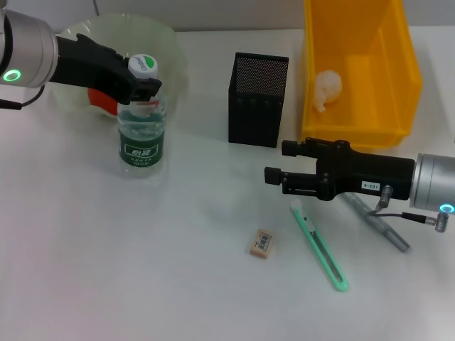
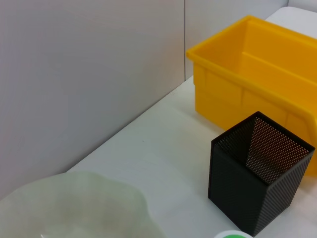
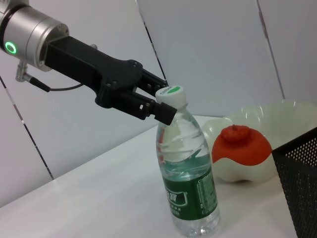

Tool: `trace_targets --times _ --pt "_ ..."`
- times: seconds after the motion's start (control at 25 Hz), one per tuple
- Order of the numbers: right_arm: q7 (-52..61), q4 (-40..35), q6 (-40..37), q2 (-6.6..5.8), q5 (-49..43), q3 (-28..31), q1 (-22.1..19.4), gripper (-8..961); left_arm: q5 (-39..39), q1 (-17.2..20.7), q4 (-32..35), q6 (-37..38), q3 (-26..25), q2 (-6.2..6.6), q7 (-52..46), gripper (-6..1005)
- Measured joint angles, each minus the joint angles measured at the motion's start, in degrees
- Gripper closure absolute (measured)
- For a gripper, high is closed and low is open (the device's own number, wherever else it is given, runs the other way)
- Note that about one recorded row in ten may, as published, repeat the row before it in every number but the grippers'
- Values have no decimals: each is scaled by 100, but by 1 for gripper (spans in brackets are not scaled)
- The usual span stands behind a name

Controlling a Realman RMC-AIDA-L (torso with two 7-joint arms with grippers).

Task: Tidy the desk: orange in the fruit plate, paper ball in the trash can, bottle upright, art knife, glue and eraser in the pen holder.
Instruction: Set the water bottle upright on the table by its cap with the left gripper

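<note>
My left claw (image 1: 142, 89) is clamped on the neck of the bottle (image 1: 141, 138), steadying it upright beside the plate (image 1: 170, 42). My right claw (image 1: 274, 179), fingers apart, hovers above the knife (image 1: 318, 245), likely next.

A: My left gripper (image 1: 146, 89)?
B: Black angular body, silver wrist behind fingers, green ring light.
A: My right gripper (image 1: 274, 177)?
B: Same, but blue ring light, plus white label, thin cable.

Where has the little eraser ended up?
In the head view, the eraser lies on the table right of centre, just left of the green art knife.
</note>
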Motion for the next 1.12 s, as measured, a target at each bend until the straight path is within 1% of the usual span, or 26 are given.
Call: trace_targets --times 0.32,0.4,1.12 --pt "5 0 0 0 0 3 36 181 -43 57 -4 20 -233 0 79 534" --pt "8 0 0 0 0 12 45 182 -152 87 -3 21 -274 1 140 532" --pt "13 0 0 0 0 16 55 182 -194 139 -54 6 -282 0 243 520"
